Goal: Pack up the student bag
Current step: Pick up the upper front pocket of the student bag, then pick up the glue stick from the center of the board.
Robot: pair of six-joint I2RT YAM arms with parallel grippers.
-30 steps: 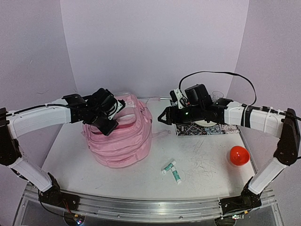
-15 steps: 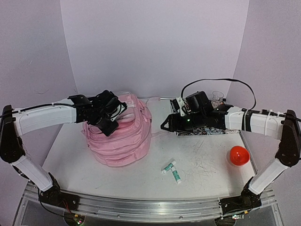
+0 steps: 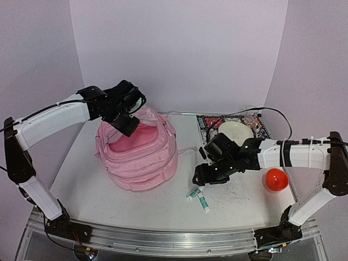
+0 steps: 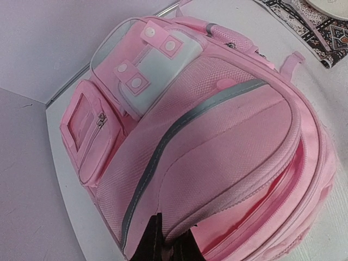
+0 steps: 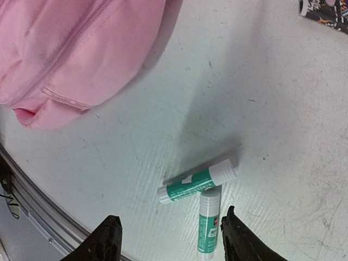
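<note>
The pink student bag (image 3: pixel 140 160) lies on the left of the table, and its main compartment gapes open. My left gripper (image 3: pixel 128 113) is shut on the edge of the bag's front flap (image 4: pixel 228 136) and holds it raised; in the left wrist view the dark fingertips (image 4: pixel 151 239) pinch the piped rim. My right gripper (image 3: pixel 202 176) hovers open just above two green-and-white glue sticks (image 3: pixel 198 197). In the right wrist view one stick (image 5: pixel 198 181) lies crosswise, the other (image 5: pixel 209 220) points toward the camera, and both lie between the spread fingers (image 5: pixel 107 239).
A red ball (image 3: pixel 275 179) rests at the right edge. At the back right a patterned mat (image 3: pixel 209 122) holds a pale plate (image 3: pixel 235 130), with a clear glass (image 3: pixel 250 114) behind. The bag's lower corner (image 5: pixel 32 114) and the table's front rail (image 5: pixel 32 185) are near the sticks.
My left gripper has shut on the bag's flap and lifted it, opening the compartment. My right arm has swung from the mat at the back down to the glue sticks.
</note>
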